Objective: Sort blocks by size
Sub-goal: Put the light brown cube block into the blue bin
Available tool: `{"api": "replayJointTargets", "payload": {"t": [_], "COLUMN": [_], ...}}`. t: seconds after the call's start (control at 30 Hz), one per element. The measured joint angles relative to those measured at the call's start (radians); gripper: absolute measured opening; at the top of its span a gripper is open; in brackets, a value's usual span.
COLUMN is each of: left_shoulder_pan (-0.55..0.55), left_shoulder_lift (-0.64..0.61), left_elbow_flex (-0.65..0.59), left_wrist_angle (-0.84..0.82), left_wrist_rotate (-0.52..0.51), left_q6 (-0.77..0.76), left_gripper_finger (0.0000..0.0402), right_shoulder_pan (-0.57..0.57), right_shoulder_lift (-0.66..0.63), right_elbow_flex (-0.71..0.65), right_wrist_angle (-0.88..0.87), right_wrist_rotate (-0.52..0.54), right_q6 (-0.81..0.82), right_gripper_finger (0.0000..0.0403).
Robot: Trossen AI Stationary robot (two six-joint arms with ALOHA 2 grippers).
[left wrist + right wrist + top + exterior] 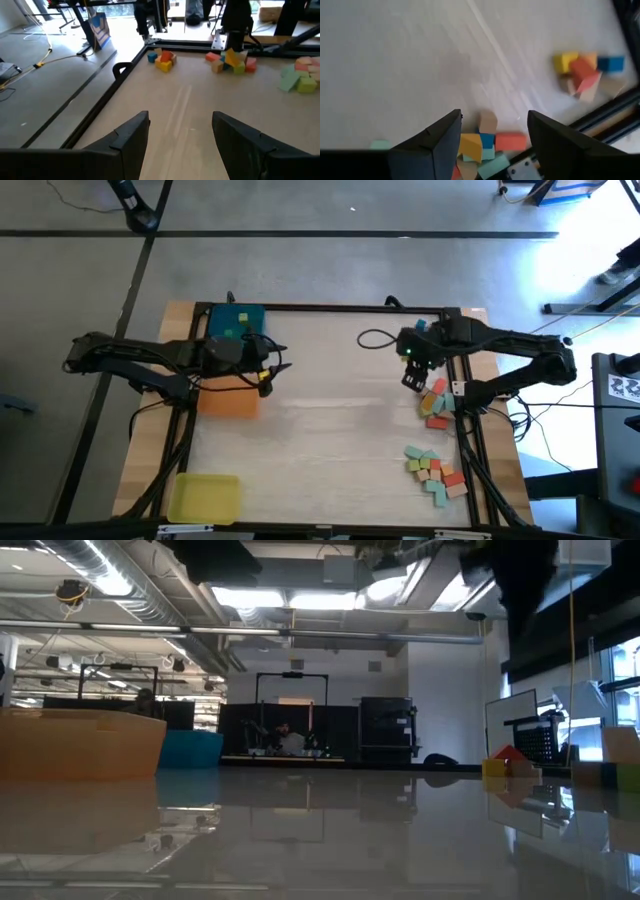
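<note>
Both pincers hang released over the table, neither holding a block.

We see the right gripper (412,379) spread open high above the table, beside a cluster of blocks (437,402) near the table's right edge; a second cluster (434,472) lies farther toward the front, and a small group (586,71) sits ahead of its fingers by the frame. The left gripper (181,131) stands open and empty, to the right of the orange tray (229,396), with the teal tray (236,321) behind it and the yellow tray (203,498) well off at the front corner.
</note>
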Motion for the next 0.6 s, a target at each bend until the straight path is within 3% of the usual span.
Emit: {"api": "replayJointTargets", "payload": {"t": [0.2,0.43,0.6], "left_shoulder_pan": [-0.005,-0.005,-0.006], "left_shoulder_lift": [0.01,0.01,0.01], "left_elbow_flex": [0.0,0.0,0.0], "left_wrist_angle": [-0.029,-0.07,-0.129], "left_wrist_rotate": [0.0,0.0,0.001], "left_q6": [0.001,0.026,0.022], "left_gripper_finger": [0.0205,0.0205,0.0205], "right_shoulder_pan": [0.0,-0.009,-0.048], "right_shoulder_lift": [0.005,0.033,0.033], "right_elbow_flex": [-0.198,-0.357,-0.442], "right_wrist_angle": [0.064,0.114,0.202], "right_wrist_rotate": [-0.002,-0.004,-0.069], "right_q6": [0.103,0.108,0.107], "right_gripper_finger": [0.0227,0.0227,0.0227]}}
